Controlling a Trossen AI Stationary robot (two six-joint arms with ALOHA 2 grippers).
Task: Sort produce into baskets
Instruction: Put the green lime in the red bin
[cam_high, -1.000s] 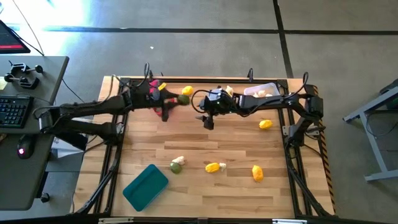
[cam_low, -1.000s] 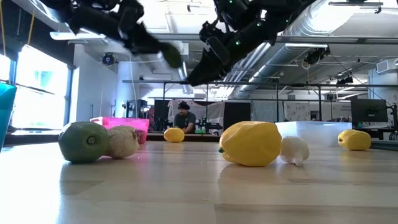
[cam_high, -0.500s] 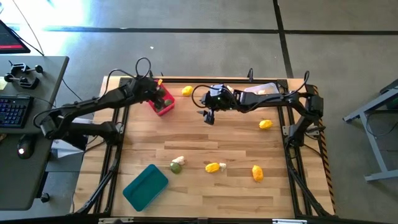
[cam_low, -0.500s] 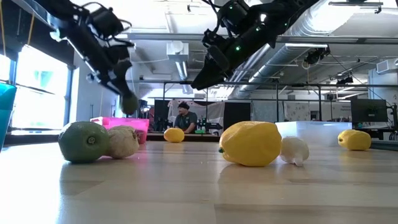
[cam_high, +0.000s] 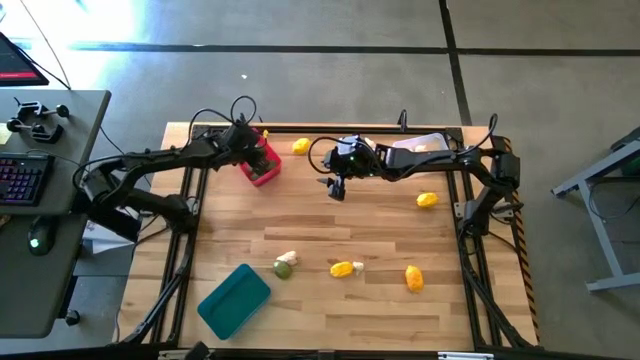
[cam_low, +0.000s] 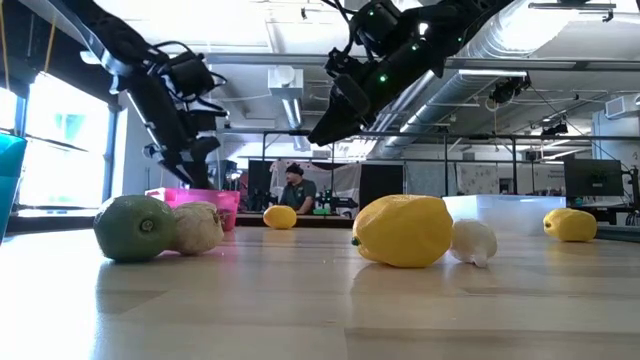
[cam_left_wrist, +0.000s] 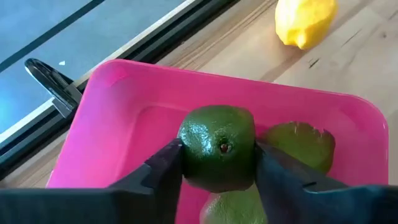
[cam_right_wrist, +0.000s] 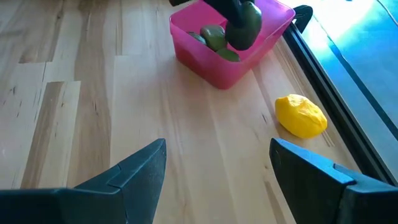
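My left gripper (cam_high: 250, 150) hangs over the pink basket (cam_high: 264, 166) at the table's far left, shut on a green lime-like fruit (cam_left_wrist: 217, 146). Three more green fruits (cam_left_wrist: 300, 144) lie in that basket (cam_left_wrist: 118, 106). My right gripper (cam_high: 335, 190) waits open above the far middle of the table, its fingers (cam_right_wrist: 146, 165) holding nothing. A yellow lemon (cam_high: 300, 146) rests on the wood beside the pink basket. My left gripper pinches the green fruit by its two opposite sides (cam_left_wrist: 184, 155) between its two fingers. The fingers slant down from above. The fruit (cam_right_wrist: 244, 26) hangs just over the green fruits in the basket; whether it touches them I cannot tell.
A teal basket (cam_high: 234, 300) lies at the near left and a whitish basket (cam_high: 422, 146) with pale pieces at the far right. Loose on the wood are a green and white pair (cam_high: 285, 264), a yellow and white pair (cam_high: 345, 268) and two more lemons (cam_high: 413, 277) (cam_high: 427, 200).
My left gripper has carried the green fruit toward the table's far left and down, from beside the pink basket to just over its inside, tipping to point more steeply down. My right gripper has kept still.
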